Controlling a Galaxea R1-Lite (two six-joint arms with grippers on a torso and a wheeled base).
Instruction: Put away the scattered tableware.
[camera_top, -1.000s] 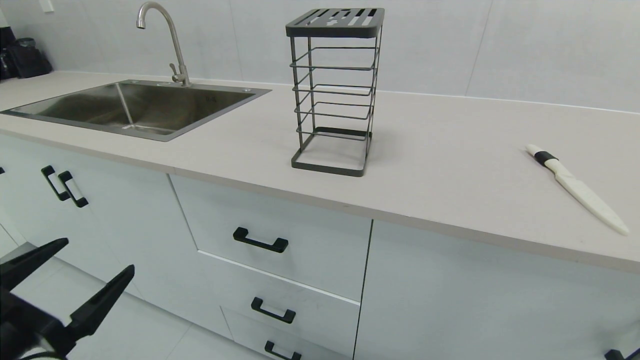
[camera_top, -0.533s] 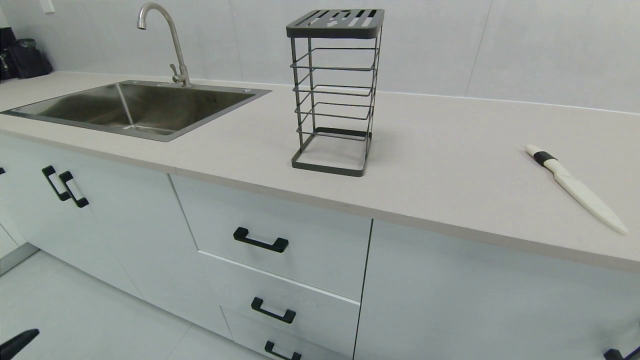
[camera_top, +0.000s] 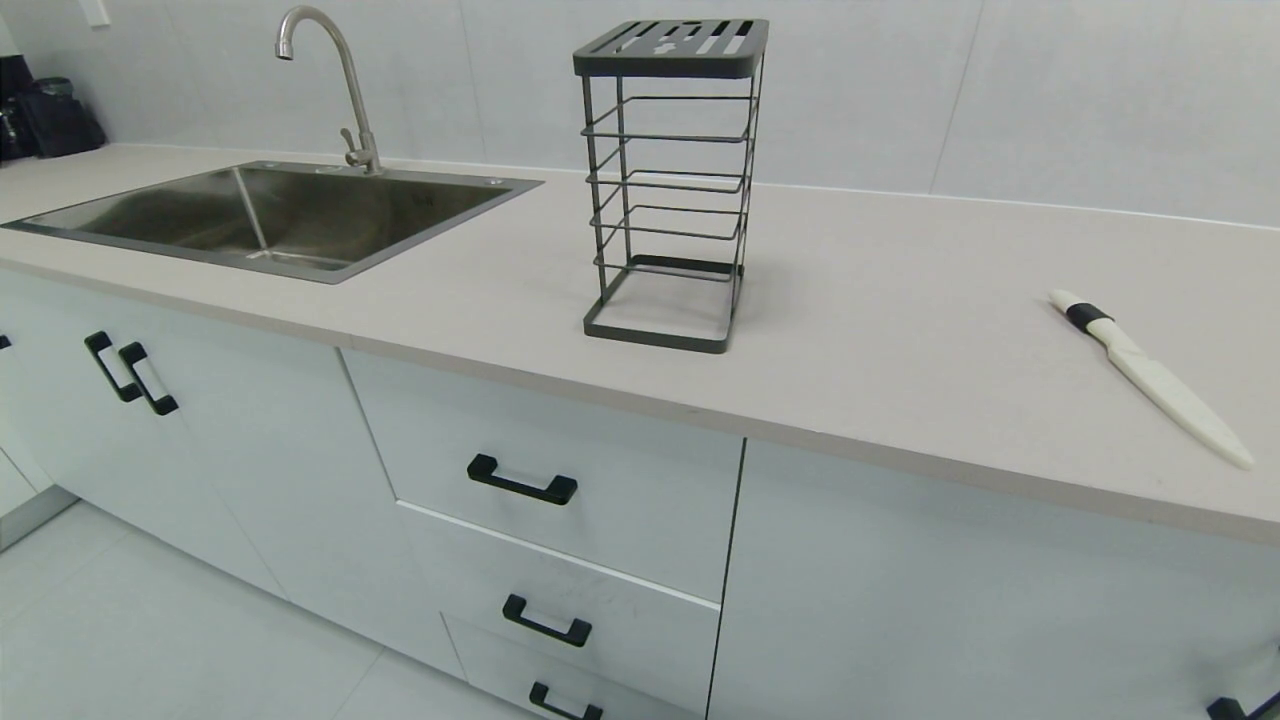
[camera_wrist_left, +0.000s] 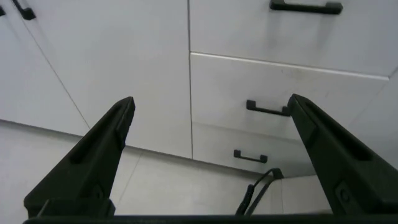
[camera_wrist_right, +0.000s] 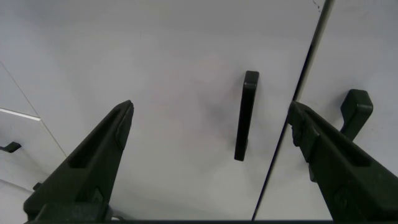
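Observation:
A white knife (camera_top: 1150, 376) with a black band on its handle lies flat on the counter's right side, blade toward the front edge. A black wire knife rack (camera_top: 668, 185) with a slotted top stands upright mid-counter. My left gripper (camera_wrist_left: 211, 106) hangs low in front of the drawers, open and holding nothing. My right gripper (camera_wrist_right: 211, 112) is open too, facing a cabinet door with a black handle (camera_wrist_right: 246, 116), also below counter height.
A steel sink (camera_top: 250, 208) with a tall faucet (camera_top: 335, 75) sits at the counter's left. Drawers with black handles (camera_top: 521, 482) run under the counter (camera_top: 880, 330). The tiled floor (camera_top: 150, 640) lies in front.
My left gripper has dropped out of the lower left of the head view. The knife and rack have not moved.

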